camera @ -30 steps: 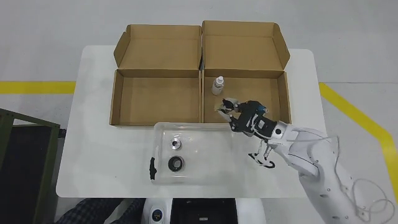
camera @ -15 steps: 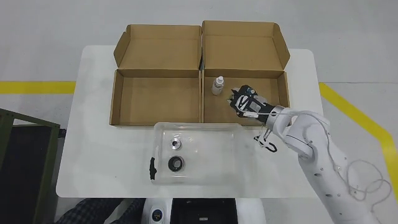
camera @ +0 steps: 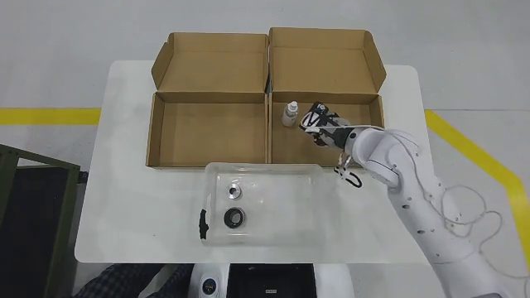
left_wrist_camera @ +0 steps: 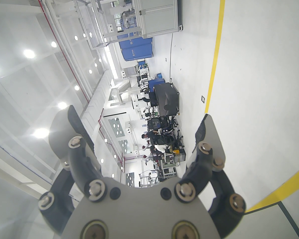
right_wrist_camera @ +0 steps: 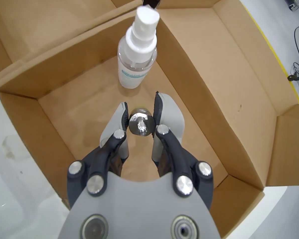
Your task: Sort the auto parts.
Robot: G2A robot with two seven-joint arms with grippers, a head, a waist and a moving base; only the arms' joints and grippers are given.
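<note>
My right gripper (right_wrist_camera: pixel 140 111) (camera: pixel 311 121) is shut on a small round metal part (right_wrist_camera: pixel 141 124), held inside the right cardboard box (camera: pixel 377 124) just beside an upright clear spray bottle (right_wrist_camera: pixel 137 58) (camera: pixel 290 113). The left cardboard box (camera: pixel 155 128) holds nothing. In the clear plastic tray (camera: pixel 273 236) at the front lie a silver metal part (camera: pixel 233 190), a dark ring-shaped part (camera: pixel 236 216) and a black piece (camera: pixel 201 225) at its left rim. My left gripper (left_wrist_camera: pixel 139 123) is open, pointing away into the hall with nothing between its fingers.
Both boxes stand side by side at the table's back with their lids (camera: pixel 323 58) folded away. White table (camera: pixel 124 199) surface lies free to the left of the tray and to the right of the boxes. A yellow floor line (camera: pixel 50 116) runs beside the table.
The right gripper has moved with the metal part from over the front part of the right box farther into it, ending close to the spray bottle.
</note>
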